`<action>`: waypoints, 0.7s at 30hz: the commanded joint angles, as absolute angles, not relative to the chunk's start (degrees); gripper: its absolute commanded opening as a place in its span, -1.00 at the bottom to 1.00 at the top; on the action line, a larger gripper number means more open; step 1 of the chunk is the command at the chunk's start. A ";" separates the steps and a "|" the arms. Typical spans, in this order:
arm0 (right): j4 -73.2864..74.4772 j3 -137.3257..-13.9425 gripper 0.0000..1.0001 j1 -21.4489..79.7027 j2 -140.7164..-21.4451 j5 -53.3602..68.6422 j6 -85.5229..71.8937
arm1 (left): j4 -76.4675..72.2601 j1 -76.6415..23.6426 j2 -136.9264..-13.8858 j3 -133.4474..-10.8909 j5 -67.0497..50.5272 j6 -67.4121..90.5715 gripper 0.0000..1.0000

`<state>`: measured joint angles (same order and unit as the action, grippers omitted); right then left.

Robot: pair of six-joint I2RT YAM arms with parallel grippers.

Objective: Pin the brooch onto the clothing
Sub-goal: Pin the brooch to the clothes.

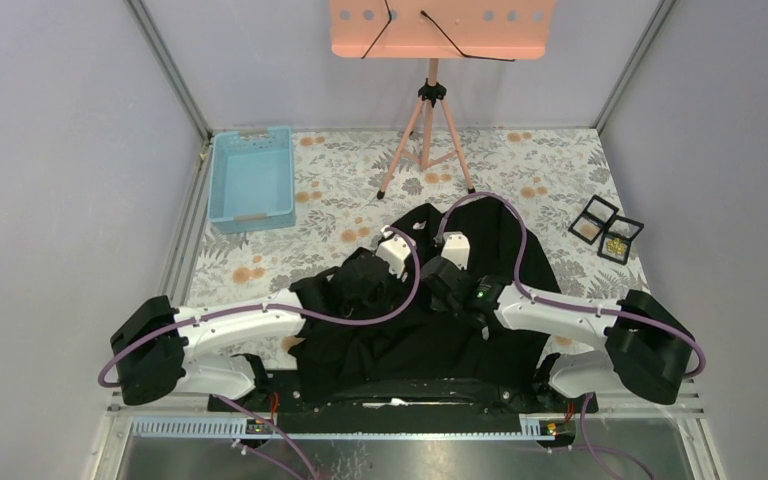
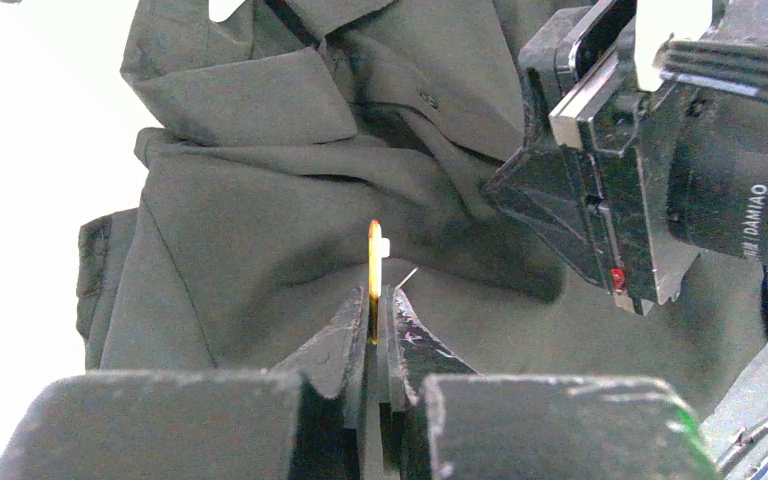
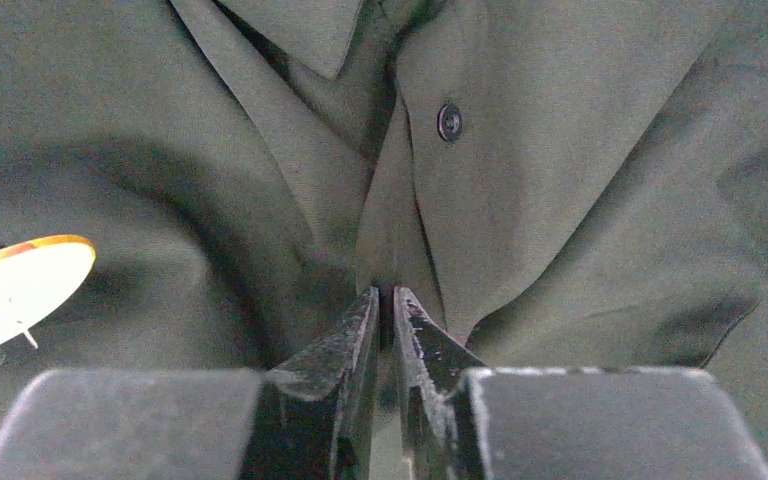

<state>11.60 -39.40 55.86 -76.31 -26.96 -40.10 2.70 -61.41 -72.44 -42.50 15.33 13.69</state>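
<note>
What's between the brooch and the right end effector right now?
Only rumpled shirt fabric separates the brooch from the right end effector; the right wrist view shows it.

Overhead; wrists close, seemingly sharing shirt [image 2: 260, 200].

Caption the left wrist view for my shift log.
Left gripper holds the brooch edge-on above the black shirt; the right gripper pinches fabric nearby.

A black shirt [image 1: 420, 345] lies crumpled on a floral table [image 1: 540, 165]. The white left arm [image 1: 250, 325] and right arm [image 1: 560, 312] reach in over its middle. Blue tray [image 1: 252, 185] far left; two small open black cases [image 1: 606, 228], perhaps jewellery boxes, far right.
</note>
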 commanded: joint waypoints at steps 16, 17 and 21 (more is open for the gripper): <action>6.74 -34.83 -1.00 50.26 -60.83 -20.31 -47.38 | -7.91 -62.49 -75.16 -40.80 17.23 16.25 -1.00; 6.53 -34.84 -1.00 50.13 -60.62 -19.55 -47.62 | -8.25 -62.60 -75.71 -41.08 17.37 16.30 -1.00; 3.97 -33.81 -1.00 50.10 -59.26 -16.68 -49.01 | -9.10 -63.31 -78.47 -42.49 18.25 16.50 -1.00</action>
<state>7.31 -34.74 50.43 -60.90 -20.10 -46.70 -4.60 -62.50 -76.27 -40.58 16.10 15.49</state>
